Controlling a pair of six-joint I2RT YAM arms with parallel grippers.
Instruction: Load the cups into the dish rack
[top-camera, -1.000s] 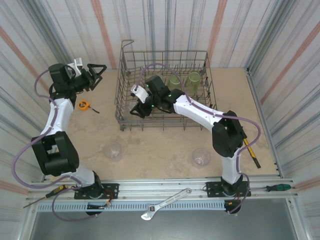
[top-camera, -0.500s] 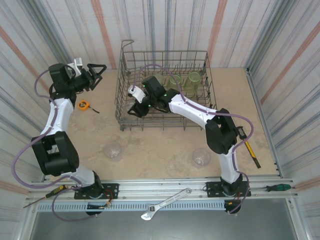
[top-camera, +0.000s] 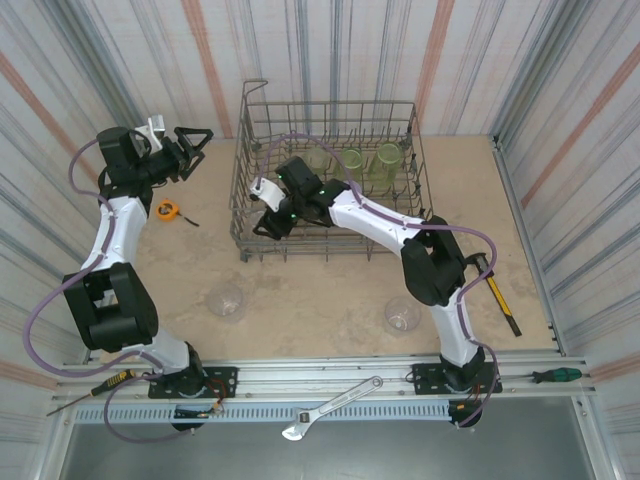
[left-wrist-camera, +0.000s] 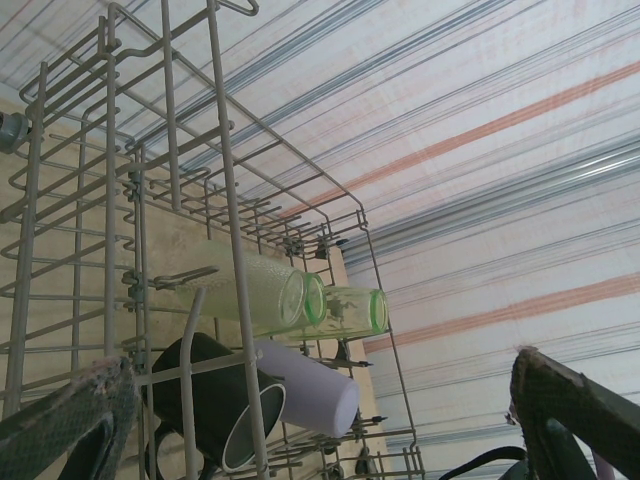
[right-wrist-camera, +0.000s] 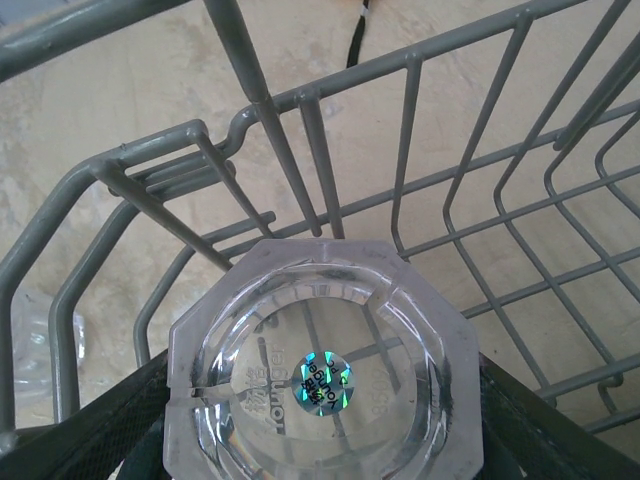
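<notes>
Right now the right arm stretches from its base across the worktop (top-camera: 330, 290) and leans over the near wall of the dish rack (top-camera: 330, 103), its wrist bent down towards the rack's near-left corner. The right tool (right-wrist-camera: 325, 375) is closed on a clear cup (right-wrist-camera: 320, 330), with a dark finger pressed against each side of it. The cup's eight-sided base and shiny sticker face the wrist camera. Its long axis runs along the tool's reach, mouth aimed away at the rack's floor wires.

The left arm stands tall and folded, elbow up, left of the rack. The left tool (top-camera: 200, 143) is spread wide and carries nothing.

Inside the rack, yellow-green cups (top-camera: 350, 160) sit side by side in the far row. A black cup (left-wrist-camera: 215, 400) and a lavender cup (left-wrist-camera: 310, 395) sit next to each other nearer. Two loose cups rest on the worktop in front of the rack, one left (top-camera: 226, 300) and one right (top-camera: 402, 315).
</notes>
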